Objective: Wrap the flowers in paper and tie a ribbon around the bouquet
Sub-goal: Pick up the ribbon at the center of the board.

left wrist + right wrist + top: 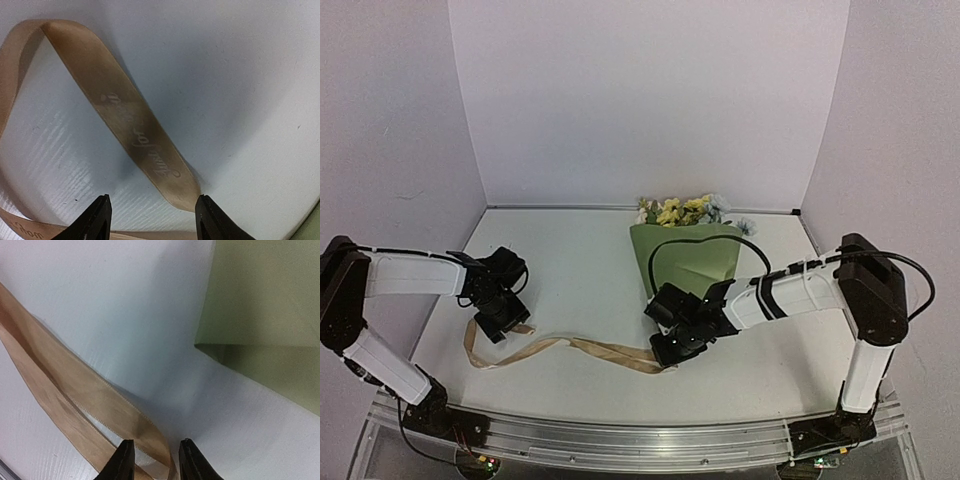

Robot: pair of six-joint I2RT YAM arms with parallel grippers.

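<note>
At the back of the table (560,260), the paper (705,262) cone is holding the flowers (685,210), with blooms poking from its far mouth. The ribbon (580,347) is lying loose in front. The left gripper (152,200) is spreading its jaws wide over one end. The right gripper (157,445) is keeping a narrower gap at the folded end.

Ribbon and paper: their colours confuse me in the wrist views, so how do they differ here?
The ribbon is a narrow tan strip; the paper is a broad olive-green sheet. The ribbon lies loose near the front; the paper is folded into a cone around the flowers farther back. The ribbon bears faint script; the paper looks plain. Both rest on the table.
</note>
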